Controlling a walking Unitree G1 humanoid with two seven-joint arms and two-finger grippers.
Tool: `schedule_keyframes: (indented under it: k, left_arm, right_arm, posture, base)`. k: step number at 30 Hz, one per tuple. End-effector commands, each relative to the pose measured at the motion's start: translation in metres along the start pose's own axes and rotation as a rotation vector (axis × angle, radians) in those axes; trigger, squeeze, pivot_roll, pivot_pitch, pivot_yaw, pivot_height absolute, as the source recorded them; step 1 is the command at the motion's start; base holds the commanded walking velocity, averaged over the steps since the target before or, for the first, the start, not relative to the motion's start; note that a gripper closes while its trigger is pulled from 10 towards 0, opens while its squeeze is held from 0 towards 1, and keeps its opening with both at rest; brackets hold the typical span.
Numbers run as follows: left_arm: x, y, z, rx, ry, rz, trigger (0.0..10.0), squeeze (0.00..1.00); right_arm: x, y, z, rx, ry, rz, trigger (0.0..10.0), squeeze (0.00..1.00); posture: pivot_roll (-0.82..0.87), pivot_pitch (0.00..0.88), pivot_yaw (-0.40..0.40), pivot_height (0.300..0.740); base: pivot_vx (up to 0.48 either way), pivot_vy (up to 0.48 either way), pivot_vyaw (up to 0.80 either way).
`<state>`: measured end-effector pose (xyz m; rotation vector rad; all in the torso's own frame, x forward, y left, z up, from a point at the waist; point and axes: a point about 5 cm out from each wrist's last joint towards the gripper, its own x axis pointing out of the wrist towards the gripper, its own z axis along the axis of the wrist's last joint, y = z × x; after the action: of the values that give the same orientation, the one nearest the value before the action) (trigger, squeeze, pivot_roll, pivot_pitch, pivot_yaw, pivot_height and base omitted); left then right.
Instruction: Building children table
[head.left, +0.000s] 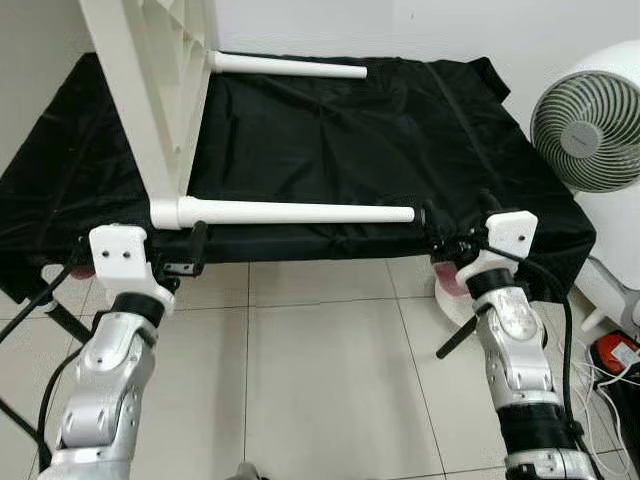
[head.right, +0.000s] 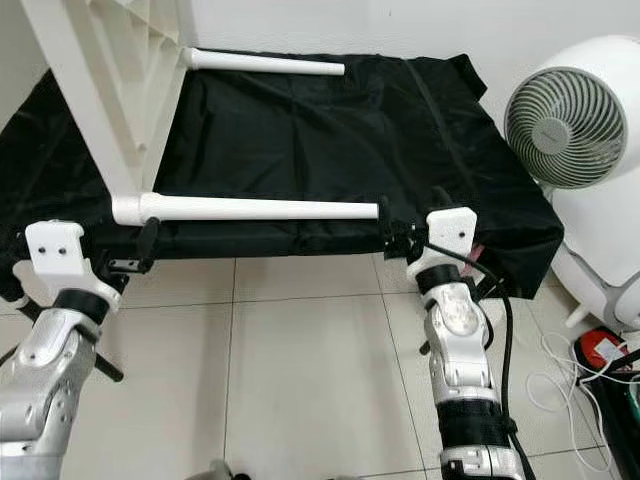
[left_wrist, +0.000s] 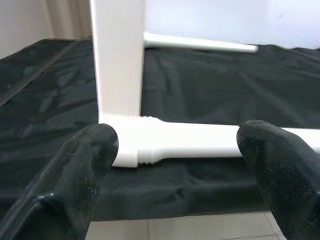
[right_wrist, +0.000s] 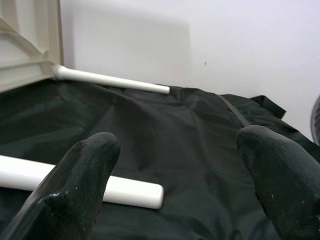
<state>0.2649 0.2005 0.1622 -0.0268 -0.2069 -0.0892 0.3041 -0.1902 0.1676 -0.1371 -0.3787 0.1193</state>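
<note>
White plastic children's table (head.left: 150, 100) tipped on its side on the black-cloth-covered tabletop (head.left: 330, 140).
Nearest, the left claw (head.left: 197, 247) and right claw (head.left: 428, 228), both spread and released, flank the near round leg (head.left: 300, 213), lying left-to-right along the front edge; the far leg (head.left: 290, 66) runs parallel behind.

White fan (head.left: 588, 118) beside black cloth (head.left: 330, 140); cables (head.left: 605, 375) on tiled floor (head.left: 320, 370).

my fingers (left_wrist: 85, 165) spread apart, white table leg (left_wrist: 200, 142) screwed into tabletop corner (left_wrist: 117, 75), lying on black cloth (left_wrist: 225, 90).
</note>
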Motion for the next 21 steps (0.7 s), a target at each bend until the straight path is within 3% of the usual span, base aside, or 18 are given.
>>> schedule_keyframes:
  k: [1, 12, 21]
  left_arm:
    - [-0.003, -0.005, -0.004, -0.008, -0.005, -0.085, 10.0, 0.0]
    - [0.001, -0.007, 0.001, -0.021, -0.024, -0.095, 10.0, 0.0]
    - [-0.002, -0.012, 0.001, -0.056, -0.041, -0.097, 10.0, 0.0]
  right_arm:
    - [-0.009, -0.001, -0.009, -0.006, 0.028, -0.01, 10.0, 0.0]
    - [0.002, -0.003, 0.003, -0.02, -0.024, -0.014, 10.0, 0.0]
    - [0.008, -0.002, 0.009, -0.041, -0.041, 0.032, 10.0, 0.0]
  posture:
    - [-0.02, 0.096, 0.026, 0.74]
    - [-0.02, 0.102, 0.032, 0.74]
    - [-0.02, 0.114, 0.021, 0.74]
  base:
    - [0.42, 0.0, 0.0]
    - [0.421, 0.0, 0.0]
    - [0.142, 0.0, 0.0]
